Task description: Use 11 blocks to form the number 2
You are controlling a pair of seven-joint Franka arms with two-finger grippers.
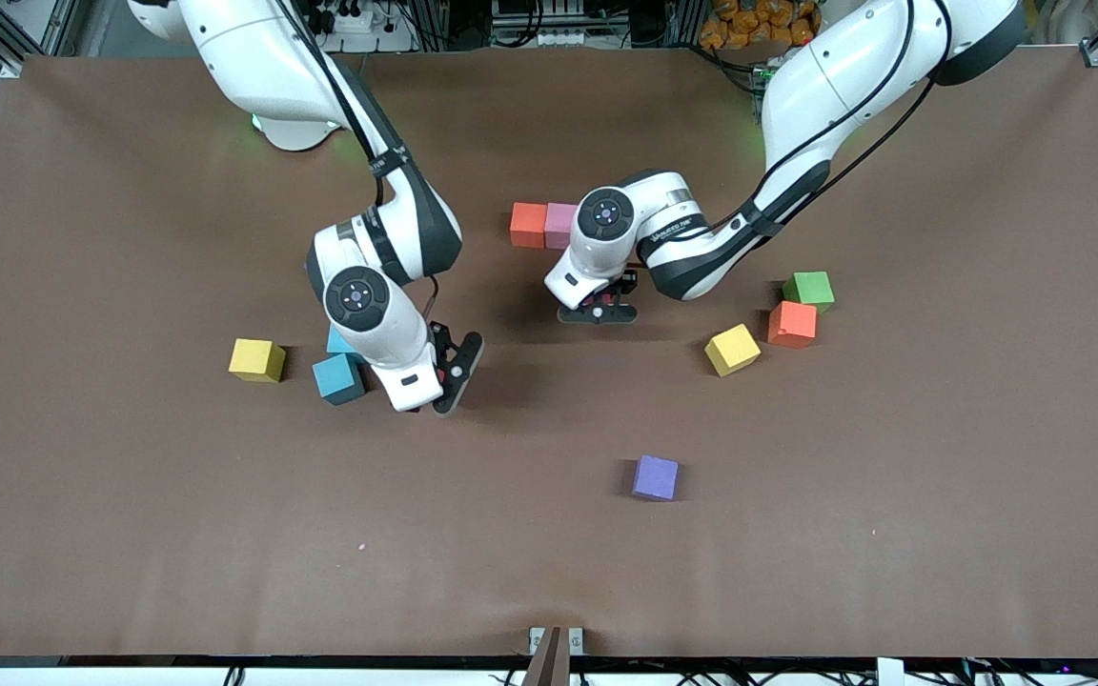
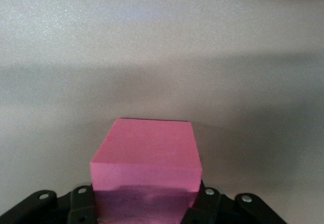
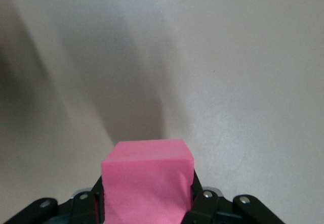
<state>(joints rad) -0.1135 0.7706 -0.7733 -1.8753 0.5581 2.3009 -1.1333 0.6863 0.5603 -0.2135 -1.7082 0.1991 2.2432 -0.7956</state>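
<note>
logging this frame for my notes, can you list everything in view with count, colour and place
pink foam cubes: 3; one held by the left gripper, one held by the right gripper, one on the table beside a red-orange cube
red-orange foam cubes: 2; one by that pink cube, one touching the green cube, nearer the front camera
green foam cube: 1; toward the left arm's end
yellow foam cubes: 2; one near the green cube, one toward the right arm's end
blue foam cubes: 2; one beside the right arm, one partly hidden by it
purple foam cube: 1; nearest the front camera
brown table: 1
left gripper: shut on pink cube, mid-table
right gripper: shut on pink cube, beside the blue cubes
</note>
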